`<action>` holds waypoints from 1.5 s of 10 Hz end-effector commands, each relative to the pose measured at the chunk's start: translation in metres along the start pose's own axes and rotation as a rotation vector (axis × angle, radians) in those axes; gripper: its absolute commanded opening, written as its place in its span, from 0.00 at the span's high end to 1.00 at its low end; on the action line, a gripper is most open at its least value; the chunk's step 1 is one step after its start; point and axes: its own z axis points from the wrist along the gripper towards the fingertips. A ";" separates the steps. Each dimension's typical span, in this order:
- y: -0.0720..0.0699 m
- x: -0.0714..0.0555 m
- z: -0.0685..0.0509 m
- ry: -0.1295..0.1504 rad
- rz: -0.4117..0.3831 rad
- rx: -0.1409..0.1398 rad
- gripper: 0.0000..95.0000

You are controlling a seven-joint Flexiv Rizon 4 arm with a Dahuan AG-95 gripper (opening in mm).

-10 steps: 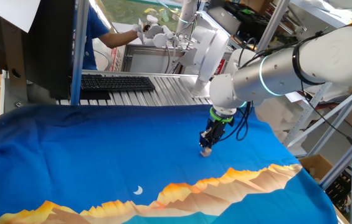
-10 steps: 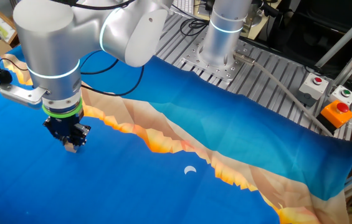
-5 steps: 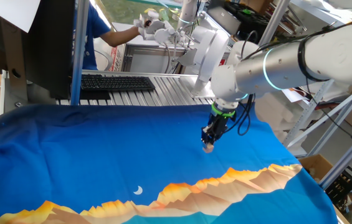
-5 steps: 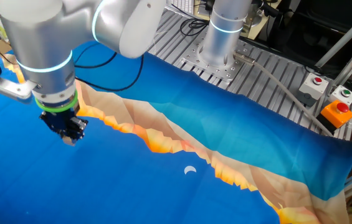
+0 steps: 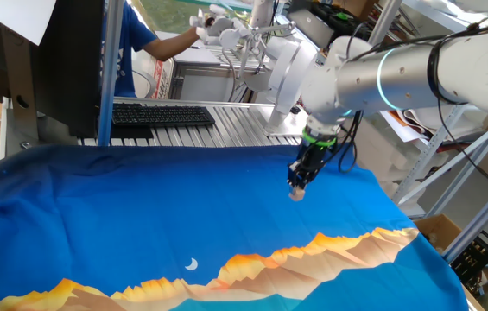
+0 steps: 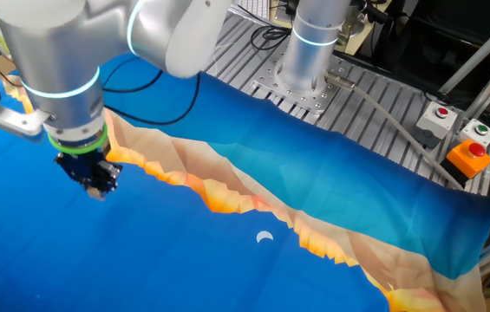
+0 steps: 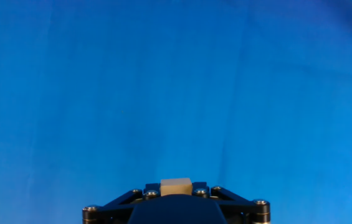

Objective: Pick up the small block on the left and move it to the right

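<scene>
The gripper hangs above the blue cloth, its 2 fingers clamped on the block — a tan cube at their tips, lifted clear of the cloth. The white crescent print lies well apart, near the orange mountain band.

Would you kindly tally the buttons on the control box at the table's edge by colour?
Red buttons: 2
Green button: 1
Total: 3
</scene>
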 end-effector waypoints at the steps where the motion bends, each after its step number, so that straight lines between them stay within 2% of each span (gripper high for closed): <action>1: -0.005 -0.002 -0.003 -0.004 -0.002 0.008 1.00; 4: -0.009 -0.003 -0.006 -0.012 0.017 0.007 1.00; 6: -0.012 -0.004 -0.008 -0.032 0.003 0.012 1.00; 8: -0.012 -0.004 -0.008 -0.061 -0.046 0.024 1.00; 9: -0.012 -0.004 -0.008 -0.068 -0.046 0.017 1.00; 10: -0.012 -0.004 -0.008 -0.092 -0.047 0.036 1.00; 11: -0.012 -0.004 -0.008 -0.107 -0.047 0.039 1.00; 13: -0.012 -0.004 -0.008 -0.102 -0.046 0.036 1.00; 14: -0.012 -0.004 -0.008 -0.073 -0.046 0.025 1.00; 15: -0.012 -0.004 -0.008 -0.072 -0.042 0.017 1.00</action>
